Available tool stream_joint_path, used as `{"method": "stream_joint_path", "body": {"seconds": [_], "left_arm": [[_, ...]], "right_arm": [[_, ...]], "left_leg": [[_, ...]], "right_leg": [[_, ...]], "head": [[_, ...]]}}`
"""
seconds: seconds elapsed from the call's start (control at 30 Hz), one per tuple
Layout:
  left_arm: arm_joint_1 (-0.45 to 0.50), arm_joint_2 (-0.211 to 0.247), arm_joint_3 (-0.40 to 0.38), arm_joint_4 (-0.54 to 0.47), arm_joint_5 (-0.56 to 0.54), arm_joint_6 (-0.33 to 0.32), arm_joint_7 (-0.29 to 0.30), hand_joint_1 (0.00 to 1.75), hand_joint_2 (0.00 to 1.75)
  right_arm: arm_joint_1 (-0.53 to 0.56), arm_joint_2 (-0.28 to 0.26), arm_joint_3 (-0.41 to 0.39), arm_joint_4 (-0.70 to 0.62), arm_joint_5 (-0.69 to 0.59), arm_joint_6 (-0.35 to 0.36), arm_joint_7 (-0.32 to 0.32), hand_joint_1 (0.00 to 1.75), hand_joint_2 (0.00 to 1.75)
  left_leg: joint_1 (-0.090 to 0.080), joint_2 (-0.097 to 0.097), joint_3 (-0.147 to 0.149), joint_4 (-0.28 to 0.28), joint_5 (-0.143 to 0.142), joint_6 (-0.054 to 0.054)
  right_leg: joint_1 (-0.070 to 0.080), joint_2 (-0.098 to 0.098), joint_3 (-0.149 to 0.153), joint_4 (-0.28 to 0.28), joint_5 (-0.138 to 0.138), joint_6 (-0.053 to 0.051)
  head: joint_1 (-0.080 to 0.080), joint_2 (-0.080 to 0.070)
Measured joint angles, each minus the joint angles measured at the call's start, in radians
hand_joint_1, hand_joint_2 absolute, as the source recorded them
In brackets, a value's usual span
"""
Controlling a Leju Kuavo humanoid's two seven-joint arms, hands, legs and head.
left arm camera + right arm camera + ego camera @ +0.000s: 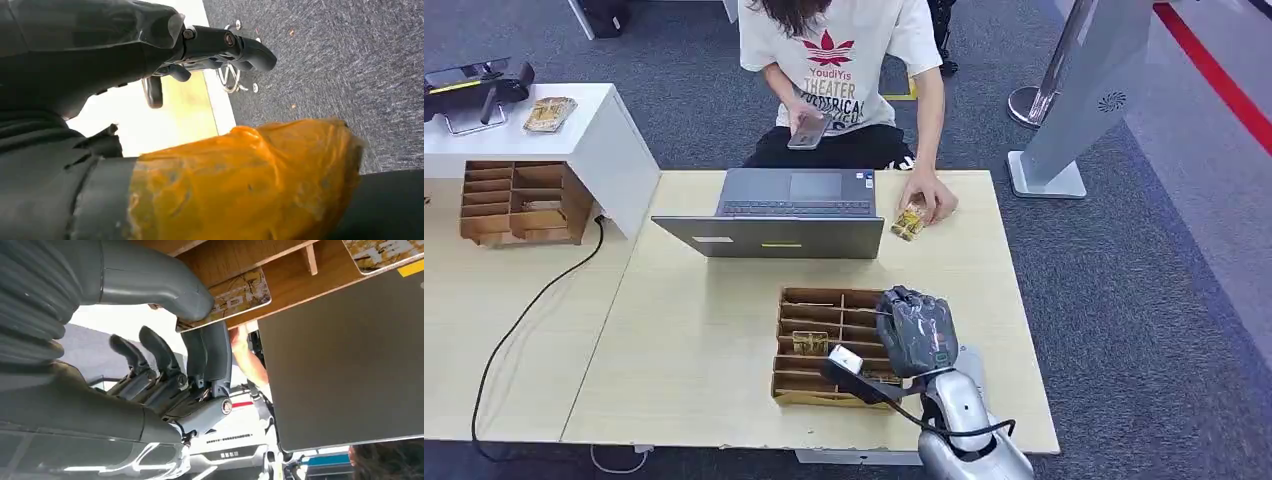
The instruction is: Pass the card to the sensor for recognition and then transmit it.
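Far off to the left of the right robot hand [916,330], a white stand [574,125] is carrying a dark sensor device [474,85] and a small tray of cards [549,112], with a wooden organizer [519,203] tucked just beneath it on a side bench [484,330].

The left robot hand [220,47] is hanging over grey carpet [340,60] in its wrist view, fingers held out open with nothing in them that I can see. I'd say it counts as apart.

Just beyond the right robot hand, a grey laptop [774,215] is sitting open on the main bench [684,340], and a person in a white printed T-shirt [834,50] is sitting behind it, holding a phone [809,130] in one hand and touching a card pack [908,222] with the other.

The right robot hand is hovering over the right side of the wooden compartment box [809,345]. In the right wrist view it's clamping the card [235,297] between the thick thumb [165,282] and the darker fingers [207,352], the card poking out past the fingertips, right by the wooden box.

A grey kiosk stand [1079,100] is standing on the carpet well off to the right.
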Motion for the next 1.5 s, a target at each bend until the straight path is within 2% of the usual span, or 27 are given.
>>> {"method": "stream_joint_path", "body": {"seconds": [0.23, 0.33, 0.47, 0.67, 0.97, 1.2, 1.5], "left_arm": [[0.000, 0.000, 0.006, 0.000, 0.002, 0.001, 0.000, 0.00, 0.00], [0.000, 0.000, 0.009, 0.000, 0.005, 0.003, 0.000, 0.00, 0.00], [0.000, -0.001, 0.016, 0.000, 0.012, 0.008, 0.000, 0.00, 0.00], [0.000, -0.002, 0.031, 0.000, 0.022, 0.008, -0.005, 0.00, 0.00], [0.000, -0.002, 0.035, 0.000, 0.022, 0.008, -0.006, 0.00, 0.00], [0.000, -0.002, 0.045, 0.000, 0.030, 0.010, -0.009, 0.00, 0.00], [0.000, -0.002, 0.050, 0.000, 0.030, 0.011, -0.018, 0.00, 0.00]], "right_arm": [[-0.002, 0.000, -0.004, -0.009, -0.038, 0.004, -0.016, 1.73, 1.75], [0.000, -0.005, -0.005, -0.041, -0.076, 0.026, -0.029, 1.73, 1.75], [0.001, -0.021, -0.005, -0.103, -0.148, 0.088, -0.055, 1.75, 1.75], [0.000, -0.066, -0.004, -0.196, -0.268, 0.217, -0.096, 1.75, 1.75], [0.000, -0.093, -0.003, -0.243, -0.284, 0.233, -0.100, 1.75, 1.75], [0.002, -0.128, -0.003, -0.296, -0.420, 0.274, -0.148, 1.75, 1.75], [0.037, -0.158, -0.034, -0.380, -0.556, 0.275, -0.209, 1.75, 1.75]], "left_leg": [[0.000, 0.000, 0.000, 0.000, 0.000, 0.000], [0.000, 0.000, 0.000, 0.000, 0.000, 0.000], [0.000, 0.000, 0.000, 0.000, 0.000, 0.000], [0.000, 0.000, 0.000, 0.000, 0.000, 0.000], [0.000, 0.000, 0.000, 0.000, 0.000, 0.000], [0.000, 0.000, 0.000, 0.000, 0.000, 0.000], [0.000, 0.000, 0.000, 0.000, 0.000, 0.000]], "right_leg": [[0.000, 0.000, 0.000, 0.000, 0.000, 0.000], [0.000, 0.000, 0.000, 0.000, 0.000, 0.000], [0.000, 0.000, 0.000, 0.000, 0.000, 0.000], [0.000, 0.000, 0.000, 0.000, 0.000, 0.000], [0.000, 0.000, 0.000, 0.000, 0.000, 0.000], [0.000, 0.000, 0.000, 0.000, 0.000, 0.000], [0.000, 0.000, 0.000, 0.000, 0.000, 0.000]], "head": [[0.000, 0.000], [0.000, 0.000], [0.000, 0.000], [0.000, 0.000], [0.000, 0.000], [0.000, 0.000], [0.000, 0.000]]}}
